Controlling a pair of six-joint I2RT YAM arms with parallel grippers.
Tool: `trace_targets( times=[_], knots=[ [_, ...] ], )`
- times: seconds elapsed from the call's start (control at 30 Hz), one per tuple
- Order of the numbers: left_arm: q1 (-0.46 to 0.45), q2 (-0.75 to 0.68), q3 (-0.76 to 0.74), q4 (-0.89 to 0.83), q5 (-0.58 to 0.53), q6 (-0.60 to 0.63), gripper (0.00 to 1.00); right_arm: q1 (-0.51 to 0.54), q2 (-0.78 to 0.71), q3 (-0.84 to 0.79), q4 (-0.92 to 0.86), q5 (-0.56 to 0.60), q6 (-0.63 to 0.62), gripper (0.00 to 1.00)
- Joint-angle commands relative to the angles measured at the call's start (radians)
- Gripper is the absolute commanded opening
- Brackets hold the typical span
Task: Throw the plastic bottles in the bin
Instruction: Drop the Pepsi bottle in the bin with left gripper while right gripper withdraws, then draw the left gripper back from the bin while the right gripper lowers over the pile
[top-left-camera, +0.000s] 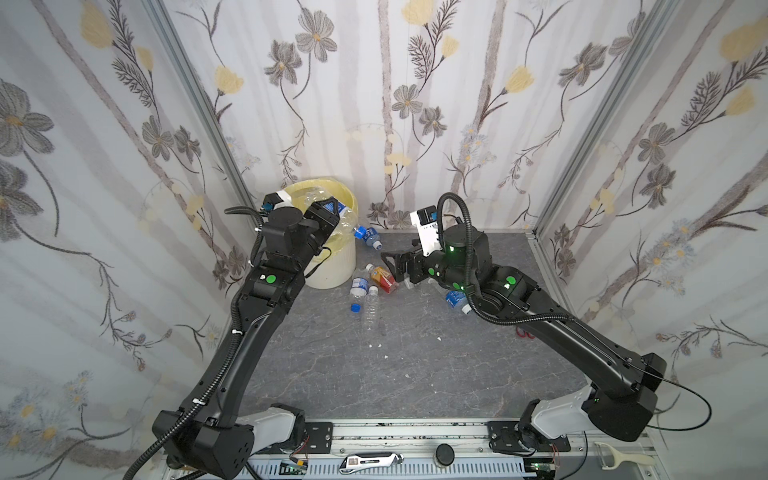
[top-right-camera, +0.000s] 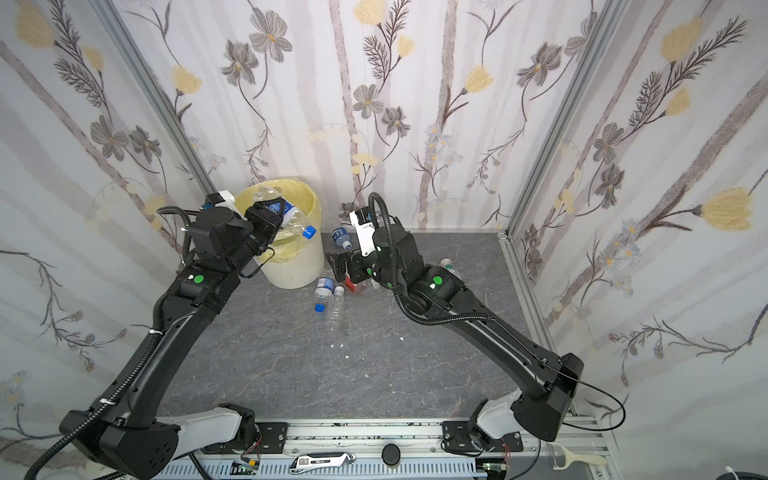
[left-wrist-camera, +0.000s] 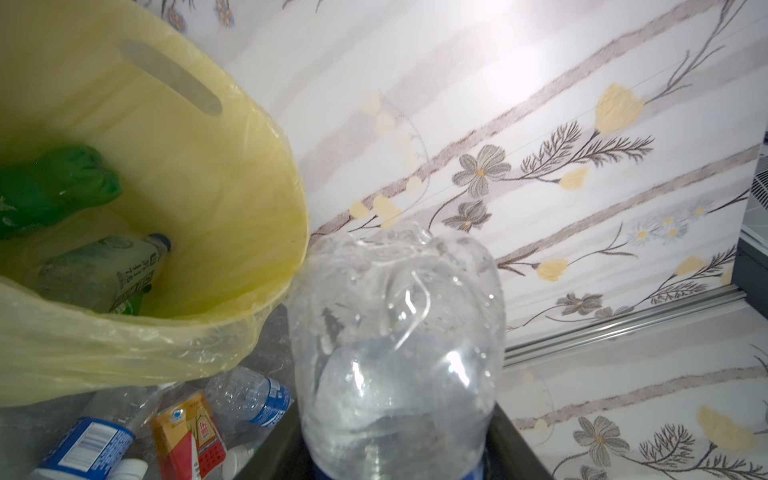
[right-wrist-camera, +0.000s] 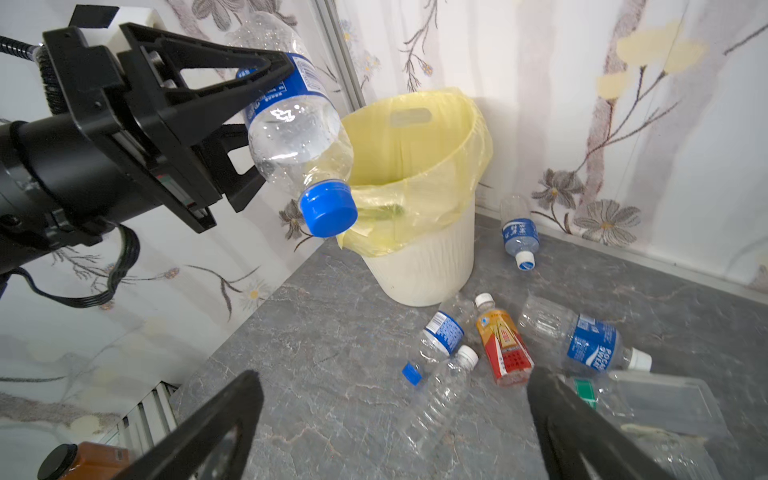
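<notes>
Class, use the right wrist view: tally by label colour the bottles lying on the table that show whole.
Blue-label bottles: 3
Orange-red-label bottle: 1
Unlabelled clear bottle: 1
Total: 5

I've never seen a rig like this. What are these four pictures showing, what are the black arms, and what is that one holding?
Two black robot arms stand at the edge of a grey marbled tabletop, each ending in a two-fingered gripper. Two pictures look down from overhead cameras; two come from cameras on the arms' wrists. The left gripper is shut on a clear blue-labelled bottle, cap tilted down, at the rim of the cream bin. A green bottle already lies inside. The right gripper is open and empty, above several bottles lying on the tabletop, one an orange-red labelled bottle.
</notes>
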Motion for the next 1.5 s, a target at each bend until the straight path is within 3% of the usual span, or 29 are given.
trace_targets(
  times=[0.0, 0.23, 0.5, 0.63, 0.73, 0.83, 0.9, 1.3, 1.47],
  knots=[
    [0.037, 0.044, 0.070, -0.011, 0.005, 0.013, 0.53, 0.000, 0.055, 0.081, -0.016, -0.026, -0.063, 1.00],
    [0.101, 0.141, 0.260, -0.014, 0.016, 0.020, 0.53, -0.002, 0.162, 0.267, -0.013, -0.036, -0.156, 1.00],
    [0.163, 0.226, 0.451, -0.012, 0.022, 0.012, 0.54, -0.019, 0.196, 0.342, 0.026, -0.043, -0.204, 1.00],
    [0.202, 0.291, 0.423, -0.010, 0.055, -0.015, 0.58, -0.043, 0.220, 0.339, -0.008, -0.050, -0.190, 1.00],
    [0.239, 0.390, 0.377, -0.010, 0.108, -0.025, 0.79, -0.044, 0.240, 0.331, -0.032, -0.058, -0.168, 1.00],
    [0.276, 0.481, 0.395, -0.012, 0.270, -0.076, 0.84, -0.044, 0.246, 0.313, -0.040, -0.069, -0.154, 1.00],
    [0.264, 0.471, 0.384, -0.011, 0.242, -0.077, 1.00, -0.044, 0.241, 0.297, -0.036, -0.066, -0.151, 1.00],
    [0.254, 0.397, 0.314, -0.013, 0.228, -0.037, 1.00, -0.086, 0.237, 0.268, -0.028, -0.083, -0.121, 1.00],
    [0.211, 0.364, 0.290, -0.013, 0.222, -0.001, 1.00, -0.089, 0.219, 0.234, -0.022, -0.082, -0.110, 1.00]
  ],
)
